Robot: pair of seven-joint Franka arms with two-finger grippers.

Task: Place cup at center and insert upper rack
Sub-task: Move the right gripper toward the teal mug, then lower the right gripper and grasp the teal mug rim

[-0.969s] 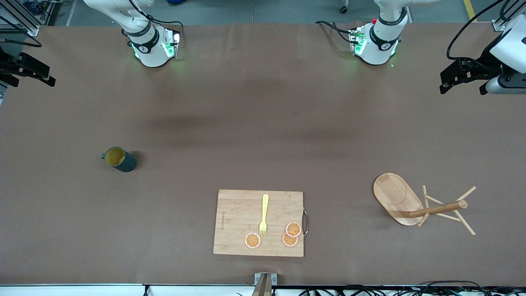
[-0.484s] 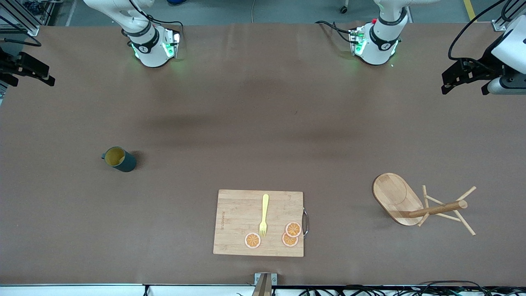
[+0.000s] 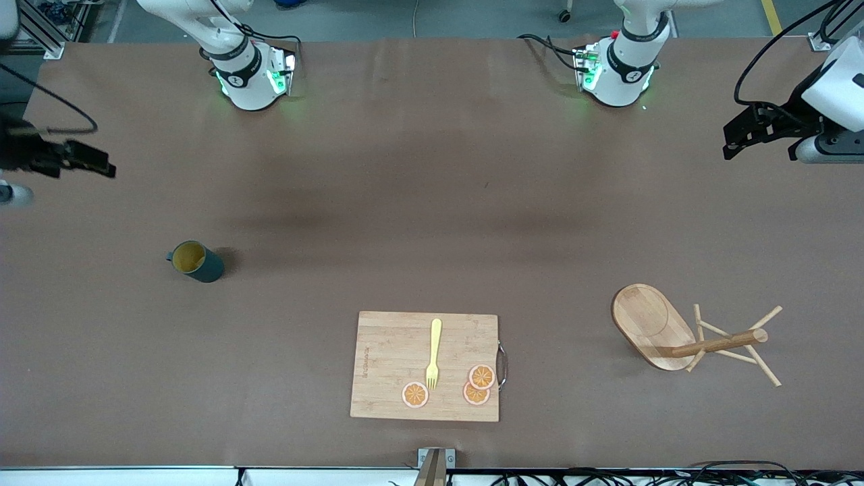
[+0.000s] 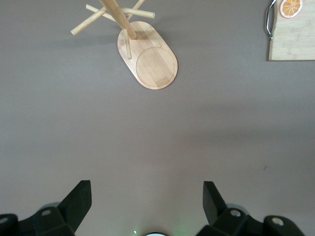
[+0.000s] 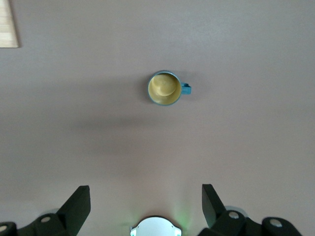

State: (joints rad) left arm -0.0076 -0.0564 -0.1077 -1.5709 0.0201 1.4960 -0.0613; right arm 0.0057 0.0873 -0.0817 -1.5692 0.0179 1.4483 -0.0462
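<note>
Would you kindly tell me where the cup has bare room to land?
Widest bare stretch: mid-table, bordered by cup, cutting board and mug tree. The board is crowded by fork and orange slices.

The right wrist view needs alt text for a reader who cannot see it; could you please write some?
A dark teal cup stands upright on the bare brown table, empty, with a yellowish inside. The open right gripper hangs above it.

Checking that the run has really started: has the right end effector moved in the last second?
Yes. The right end effector has shifted toward the cup and farther over the table; the cup itself stays put.
</note>
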